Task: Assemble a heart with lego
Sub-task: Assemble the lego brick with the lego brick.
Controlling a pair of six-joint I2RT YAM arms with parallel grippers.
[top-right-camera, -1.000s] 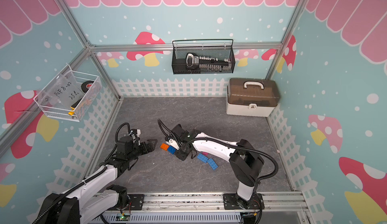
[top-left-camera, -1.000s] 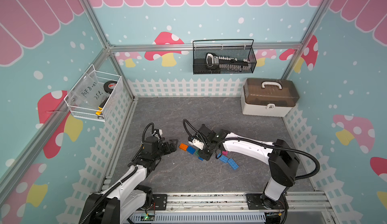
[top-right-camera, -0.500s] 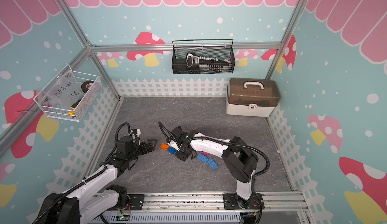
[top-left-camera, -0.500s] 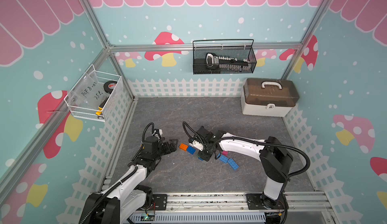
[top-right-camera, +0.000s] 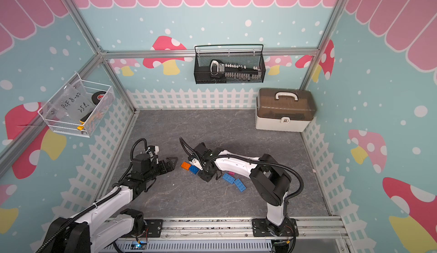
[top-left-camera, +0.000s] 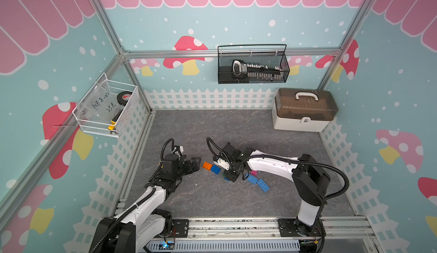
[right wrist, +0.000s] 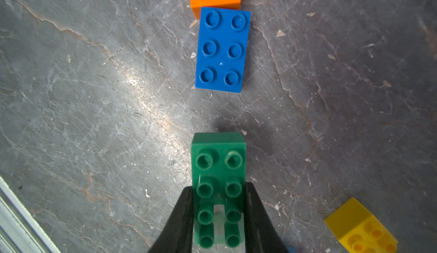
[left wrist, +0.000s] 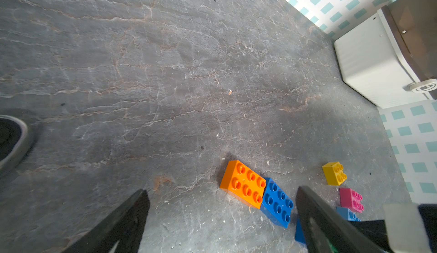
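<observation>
No joined heart is in view; the lego lie loose on the grey mat. An orange brick point(top-left-camera: 207, 165) touches a dark blue brick point(top-left-camera: 215, 169). My right gripper point(top-left-camera: 230, 176) is shut on a green brick point(right wrist: 218, 183), held by its long sides with studs toward the camera, just short of the dark blue brick point(right wrist: 222, 48). Two light blue bricks point(top-left-camera: 252, 179) point(top-left-camera: 263, 185), a pink brick point(left wrist: 351, 198) and a yellow brick point(left wrist: 334, 173) lie beside that arm. My left gripper point(top-left-camera: 195, 163) is open and holds nothing, just left of the orange brick point(left wrist: 243, 183).
A white and brown case point(top-left-camera: 303, 109) stands at the back right corner. A black wire basket point(top-left-camera: 253, 67) hangs on the back wall and a white basket point(top-left-camera: 106, 108) on the left wall. A metal rail point(top-left-camera: 236, 225) runs along the front edge.
The right arm's elbow has swung in toward the middle while its gripper, still shut on the green brick, shifted only slightly. The left arm has not moved.
</observation>
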